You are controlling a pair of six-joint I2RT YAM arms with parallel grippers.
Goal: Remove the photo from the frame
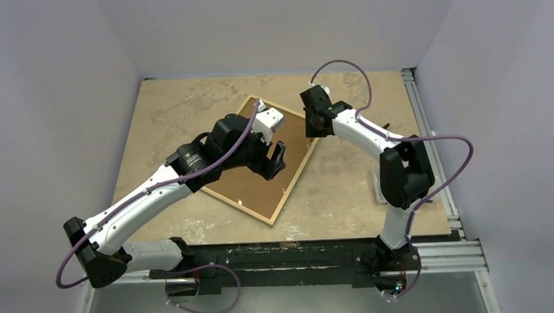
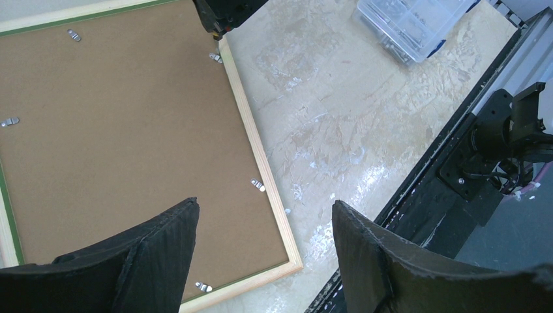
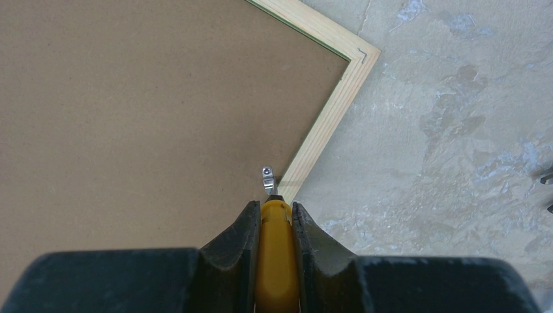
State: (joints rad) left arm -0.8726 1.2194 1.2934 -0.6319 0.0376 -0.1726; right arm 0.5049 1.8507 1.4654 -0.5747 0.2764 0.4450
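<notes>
Several clips (image 2: 258, 185) pin the photo (image 2: 117, 130), stiff and light we judge, best lifted by its edge; right gripper (image 3: 274, 205) clamps a yellow tool (image 3: 276, 261), left gripper (image 2: 264, 205) gapes.

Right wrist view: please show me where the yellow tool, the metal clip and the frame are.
yellow tool (image 3: 276, 251), right wrist view, on the middle of its visible body.
metal clip (image 3: 267, 176), right wrist view, on its shiny middle.
frame (image 3: 362, 56), right wrist view, on its light wood corner.
</notes>
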